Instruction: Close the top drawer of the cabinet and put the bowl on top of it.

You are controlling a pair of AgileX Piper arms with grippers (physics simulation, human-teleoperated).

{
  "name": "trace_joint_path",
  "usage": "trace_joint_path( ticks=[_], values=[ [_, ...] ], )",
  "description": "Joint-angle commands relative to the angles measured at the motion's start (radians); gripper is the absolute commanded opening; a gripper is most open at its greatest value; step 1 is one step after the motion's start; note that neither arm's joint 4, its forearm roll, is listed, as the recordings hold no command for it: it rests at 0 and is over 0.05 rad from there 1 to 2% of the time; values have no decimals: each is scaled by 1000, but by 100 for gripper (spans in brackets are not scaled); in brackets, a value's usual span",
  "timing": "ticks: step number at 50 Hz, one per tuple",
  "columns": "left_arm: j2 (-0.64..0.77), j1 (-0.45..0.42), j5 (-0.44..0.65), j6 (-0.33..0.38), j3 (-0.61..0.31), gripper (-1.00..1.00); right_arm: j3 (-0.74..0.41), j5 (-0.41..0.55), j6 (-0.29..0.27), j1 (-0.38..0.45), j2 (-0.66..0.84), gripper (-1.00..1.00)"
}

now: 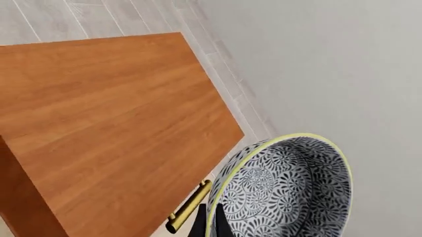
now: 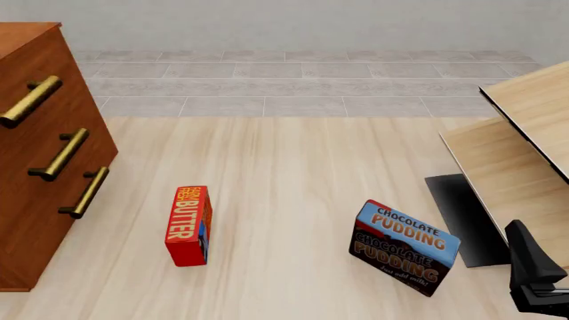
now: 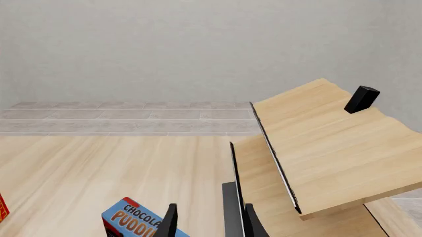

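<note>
Matte black right arm (image 2: 534,273); 2 thin black fingers (image 3: 170,222).

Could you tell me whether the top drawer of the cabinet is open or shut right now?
Shut, it appears: in the front view the top drawer sits flush with the two lower drawers on the cabinet, none projecting.

Simulated home-like room: pale plank floor (image 2: 284,173), grey tile strip (image 2: 302,83), plain wall (image 2: 294,23); wooden cabinet (image 2: 36,167), light-wood furniture (image 2: 524,153), butter box (image 2: 188,225) and pudding box (image 2: 404,247) about
</note>
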Motion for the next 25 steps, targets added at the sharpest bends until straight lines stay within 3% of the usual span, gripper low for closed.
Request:
trace_joint_path(
  ticks=[1, 25],
  values=[
    [37, 58, -31, 12, -6, -100, 1, -1, 0, 0, 0, 100],
    [119, 173, -88, 19, -23, -100, 1, -1, 0, 0, 0, 100]
  ],
)
